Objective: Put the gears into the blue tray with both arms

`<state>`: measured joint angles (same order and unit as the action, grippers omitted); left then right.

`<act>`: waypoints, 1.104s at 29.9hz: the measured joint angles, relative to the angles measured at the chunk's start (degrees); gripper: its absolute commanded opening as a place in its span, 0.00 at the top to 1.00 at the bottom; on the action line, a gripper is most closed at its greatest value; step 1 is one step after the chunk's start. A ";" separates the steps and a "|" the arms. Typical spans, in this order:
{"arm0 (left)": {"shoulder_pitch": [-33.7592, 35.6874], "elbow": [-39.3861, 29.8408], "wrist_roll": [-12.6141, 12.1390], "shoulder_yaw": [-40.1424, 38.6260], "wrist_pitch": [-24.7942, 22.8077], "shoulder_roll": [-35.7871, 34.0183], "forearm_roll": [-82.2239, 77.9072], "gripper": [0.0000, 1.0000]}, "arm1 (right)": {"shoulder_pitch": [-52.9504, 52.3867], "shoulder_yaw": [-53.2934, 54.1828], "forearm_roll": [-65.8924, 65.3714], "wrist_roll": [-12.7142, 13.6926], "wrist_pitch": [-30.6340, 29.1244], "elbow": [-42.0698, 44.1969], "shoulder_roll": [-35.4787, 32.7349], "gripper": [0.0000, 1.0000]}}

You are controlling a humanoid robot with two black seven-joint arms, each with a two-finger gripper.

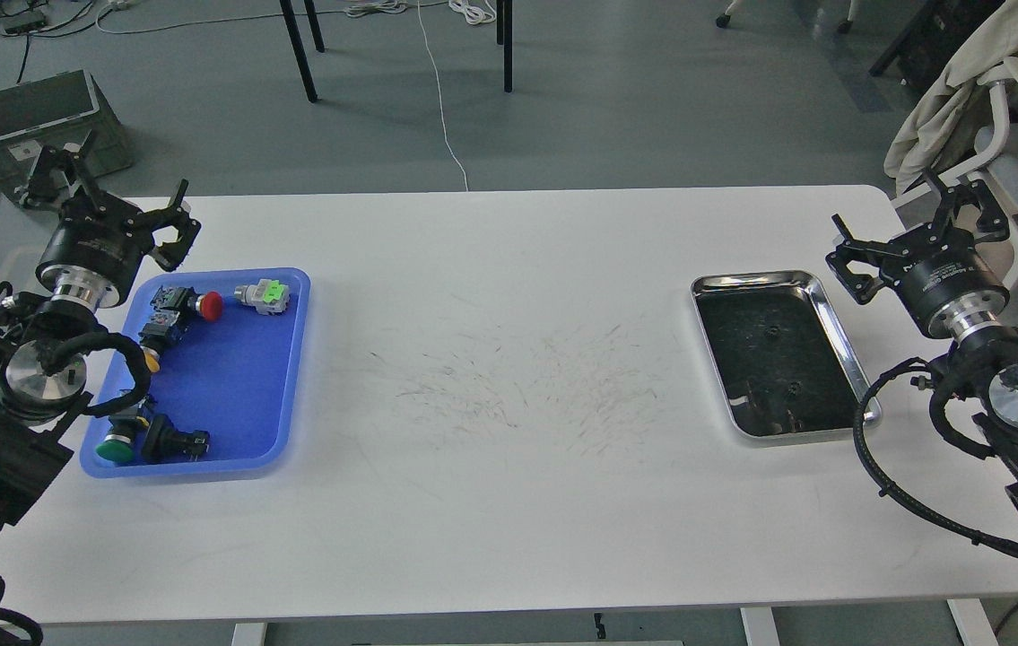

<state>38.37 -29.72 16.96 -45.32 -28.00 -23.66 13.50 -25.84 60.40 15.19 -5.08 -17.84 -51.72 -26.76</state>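
gears in steel tray mere dark specks, left arm hiding blue tray edge

Blue tray: rectangular bright blue plastic, rounded corners, low raised rim. It lies flat on the left part of the white table, long side running away from the viewer.

Gears: tiny black rings, barely distinguishable against the dark bottom of the steel tray on the right part of the table, well apart from the blue tray. One gear lies near the middle, another nearer the viewer.
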 measured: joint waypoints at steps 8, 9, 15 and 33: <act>0.07 0.37 0.73 0.99 0.00 0.58 -1.26 0.01 | -0.14 0.07 0.01 -0.16 -0.20 0.05 0.65 0.01; -0.05 0.28 0.75 1.02 0.00 0.46 -1.46 0.01 | -0.18 0.08 0.01 -0.18 -0.23 0.05 0.65 0.01; -0.61 0.11 0.94 1.03 0.00 -0.29 -1.72 0.01 | -0.18 -0.65 -0.06 -0.20 -0.34 -0.01 0.60 0.01; -0.80 0.01 1.56 1.09 0.00 -1.30 -1.77 0.01 | -0.55 -3.03 -0.25 0.10 -0.26 -1.10 -1.63 0.01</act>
<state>37.57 -29.71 18.52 -44.24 -28.00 -24.96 11.73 -26.39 57.37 14.94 -4.98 -18.10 -52.82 -28.39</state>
